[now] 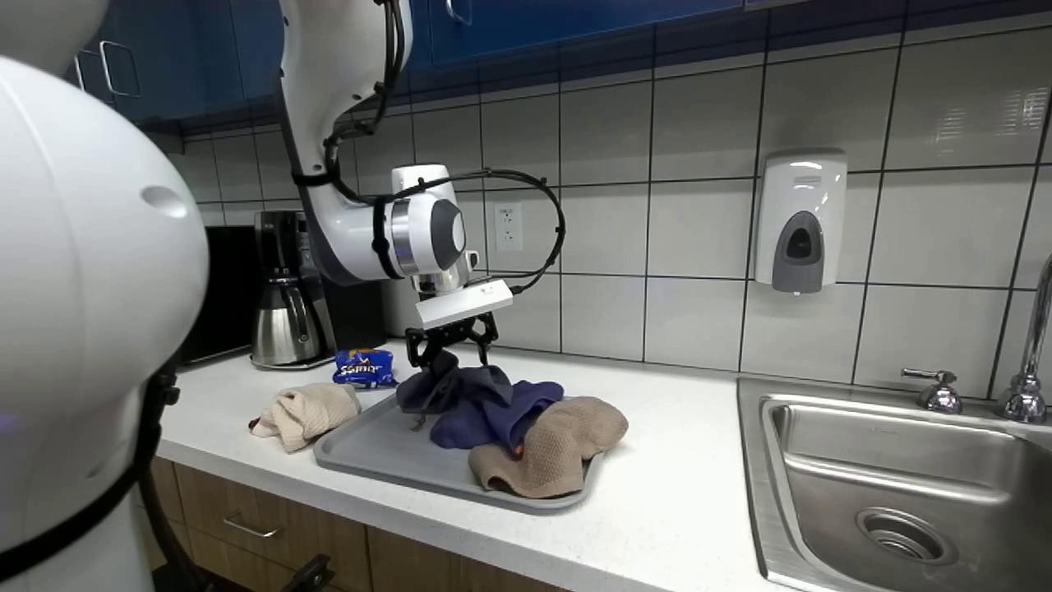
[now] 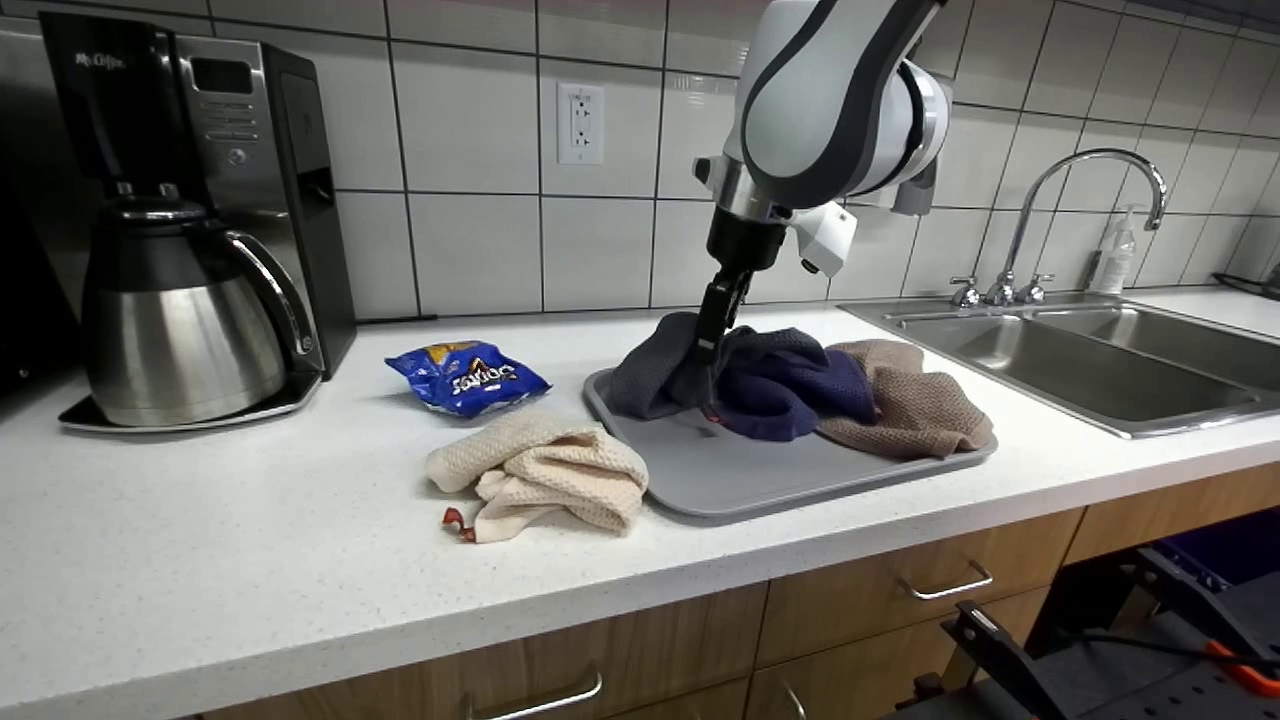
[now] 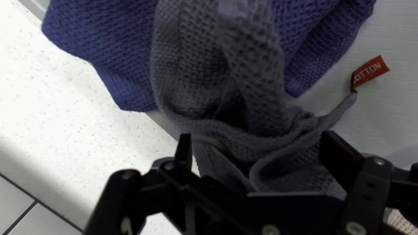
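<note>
Straddling gripper (image 3: 255, 143): fingers wide apart, gripping nothing; folds lie loose between them.
Gray towel (image 3: 258, 111): bunched directly below and between the fingers; whether either touches it, cannot tell.
Towel step: judged a pick-up or set-down of the gray one; cannot tell which.
Next move: likely calls for a straight lift clear of the folds if setting down, a firm close on them if picking up.
Red tag (image 3: 370, 72): on a gray corner, near one fingertip.
Purple towel (image 3: 101, 55): just past the fingertips, partly under the gray.
Gray tray (image 1: 394, 448): beneath the gripper, bearing these towels.
Brown towel (image 1: 567, 448): beyond the purple from the gripper, lying over the tray's rim.
Cream towel (image 2: 570, 470): opposite side of the gripper from the brown, off the tray.
Sink (image 1: 770, 493): well apart, on the brown side.
</note>
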Controlling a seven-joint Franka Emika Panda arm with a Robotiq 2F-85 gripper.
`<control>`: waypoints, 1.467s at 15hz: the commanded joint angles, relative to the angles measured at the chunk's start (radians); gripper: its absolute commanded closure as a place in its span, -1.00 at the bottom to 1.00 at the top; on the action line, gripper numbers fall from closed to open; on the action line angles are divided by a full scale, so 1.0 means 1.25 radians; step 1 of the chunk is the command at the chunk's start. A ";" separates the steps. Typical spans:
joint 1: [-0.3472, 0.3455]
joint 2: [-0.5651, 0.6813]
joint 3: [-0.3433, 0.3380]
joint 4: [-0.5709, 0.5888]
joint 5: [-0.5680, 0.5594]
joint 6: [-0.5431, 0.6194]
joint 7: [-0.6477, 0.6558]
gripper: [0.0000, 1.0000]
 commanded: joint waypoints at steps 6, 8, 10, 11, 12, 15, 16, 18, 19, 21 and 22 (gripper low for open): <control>-0.011 0.001 0.010 0.001 -0.012 -0.001 0.010 -1.00; -0.011 0.001 0.010 0.001 -0.012 -0.001 0.010 -1.00; -0.011 0.001 0.010 0.001 -0.012 -0.001 0.010 -1.00; -0.007 -0.004 0.009 0.002 -0.015 -0.004 0.014 -1.00; -0.002 -0.013 0.006 0.000 -0.018 -0.009 0.022 -1.00; -0.004 -0.027 0.011 -0.008 -0.019 -0.009 0.015 -1.00; -0.008 -0.030 0.017 -0.009 -0.012 -0.013 0.008 -1.00; -0.013 -0.034 0.030 -0.014 -0.004 -0.012 -0.005 -1.00; -0.009 -0.037 0.029 -0.015 -0.009 -0.014 -0.003 -1.00; -0.008 -0.042 0.039 -0.020 -0.012 -0.015 -0.011 -1.00; -0.001 -0.048 0.036 -0.023 -0.023 -0.015 -0.006 -1.00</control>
